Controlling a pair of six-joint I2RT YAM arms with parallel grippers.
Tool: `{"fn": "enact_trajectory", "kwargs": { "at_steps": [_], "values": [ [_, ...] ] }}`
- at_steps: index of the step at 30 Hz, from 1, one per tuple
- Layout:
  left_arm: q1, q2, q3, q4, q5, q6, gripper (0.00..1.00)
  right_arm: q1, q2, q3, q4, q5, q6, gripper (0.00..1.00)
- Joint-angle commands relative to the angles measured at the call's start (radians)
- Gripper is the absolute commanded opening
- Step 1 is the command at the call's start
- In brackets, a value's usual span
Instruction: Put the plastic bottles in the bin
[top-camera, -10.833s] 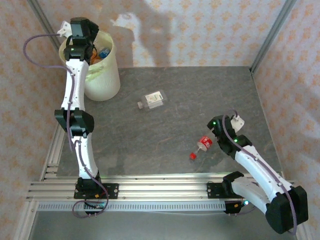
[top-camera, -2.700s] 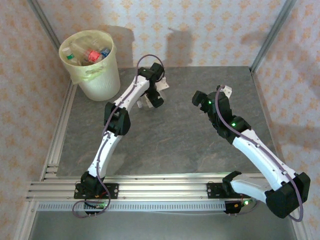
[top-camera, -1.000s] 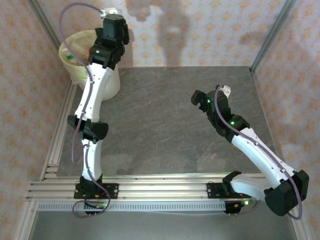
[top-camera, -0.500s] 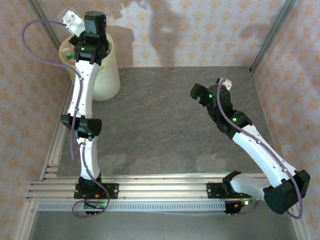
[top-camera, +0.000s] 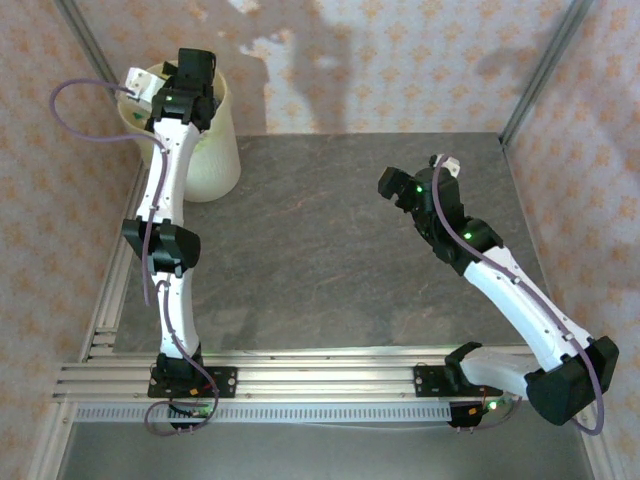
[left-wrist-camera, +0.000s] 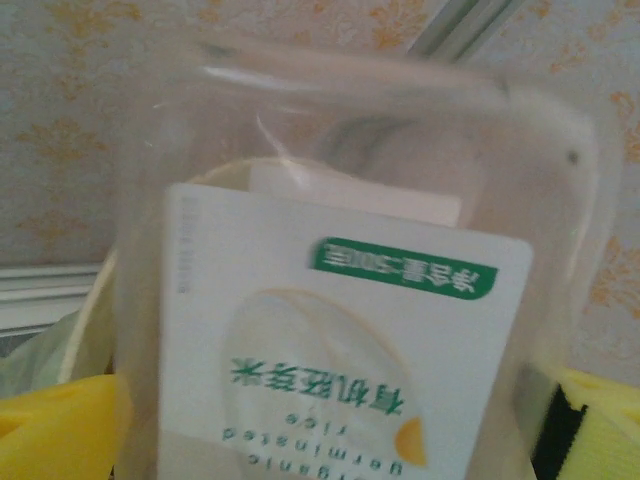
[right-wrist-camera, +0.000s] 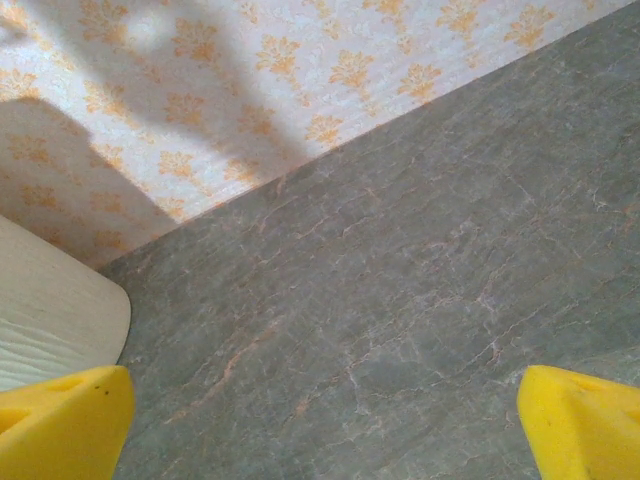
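So your left pincer (left-wrist-camera: 330, 430) just carried the last bottle (left-wrist-camera: 350, 330) off the worktop (top-camera: 330, 250) to over the bin (top-camera: 222, 150), can't tell if it's let go yet, right pincer (right-wrist-camera: 325, 420) wide and empty, so you're nearly done.

Clear bottle (left-wrist-camera: 350, 330), white/green label, inverted over cream bin (top-camera: 215, 150), far-left.
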Motion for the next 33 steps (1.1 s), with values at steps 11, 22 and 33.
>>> {"fn": "enact_trajectory", "kwargs": {
  "at_steps": [11, 22, 33],
  "values": [
    [0.005, -0.035, 0.004, 0.002, 0.059, -0.021, 1.0, -0.003, -0.016, 0.016, -0.021, -0.002, 0.02, 0.98],
    [0.134, 0.024, 0.103, 0.196, 0.385, 0.278, 1.0, -0.003, -0.018, 0.002, -0.018, 0.008, 0.014, 0.98],
    [0.196, 0.118, 0.115, 0.199, 0.514, 0.373, 1.0, -0.003, 0.021, 0.022, -0.005, -0.026, 0.044, 0.98]
  ]
}}
